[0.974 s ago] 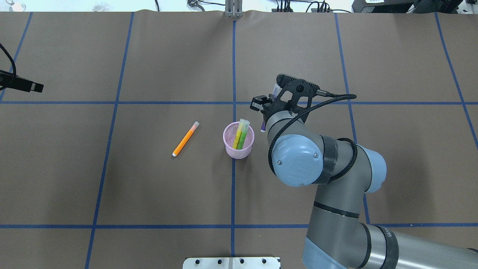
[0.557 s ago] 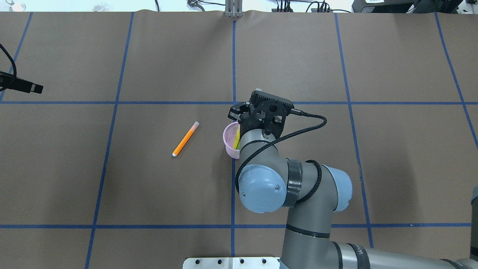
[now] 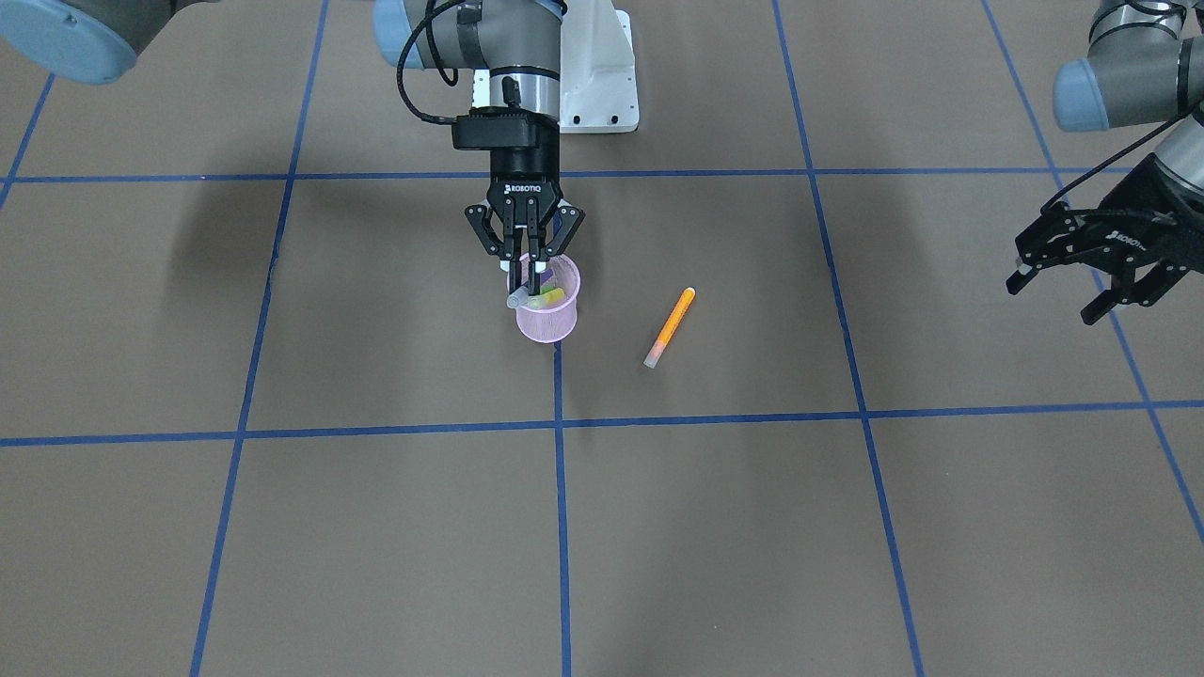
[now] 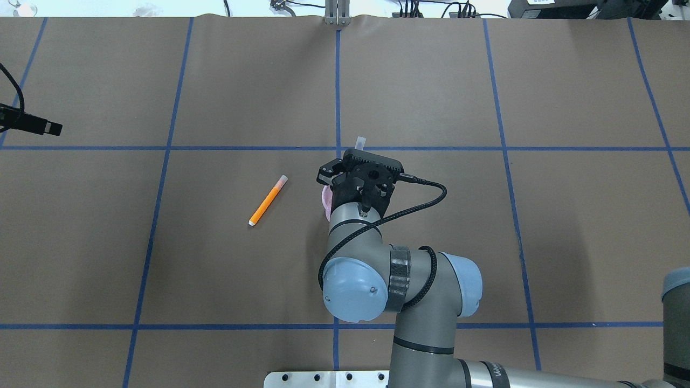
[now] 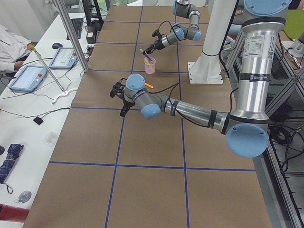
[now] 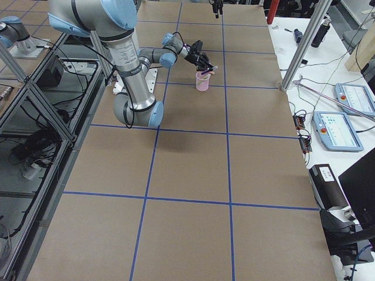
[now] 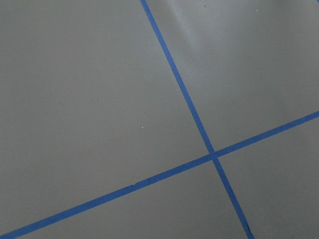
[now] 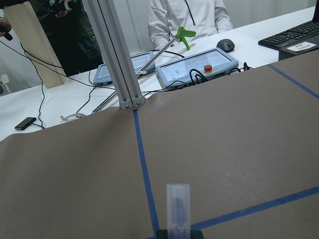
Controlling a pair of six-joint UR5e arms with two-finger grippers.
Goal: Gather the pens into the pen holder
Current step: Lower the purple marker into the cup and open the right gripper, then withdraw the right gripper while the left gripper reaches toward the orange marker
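Observation:
My right gripper is shut on the purple pen, held tilted over the mouth of the pink mesh pen holder. The pen's pale cap end pokes out past my wrist and fills the bottom of the right wrist view. A green and a yellow pen lean inside the holder. The orange pen lies flat on the table, left of the holder, which my right wrist mostly covers. My left gripper hangs open and empty far off to the side.
Brown paper with blue tape lines covers the table. A metal post stands at the far edge, with tablets and seated people behind it. The left wrist view has only paper and tape.
My right arm swung left with the purple pen, from beside the holder to directly over it, now hiding most of the holder from above. The orange pen and left arm stayed put.

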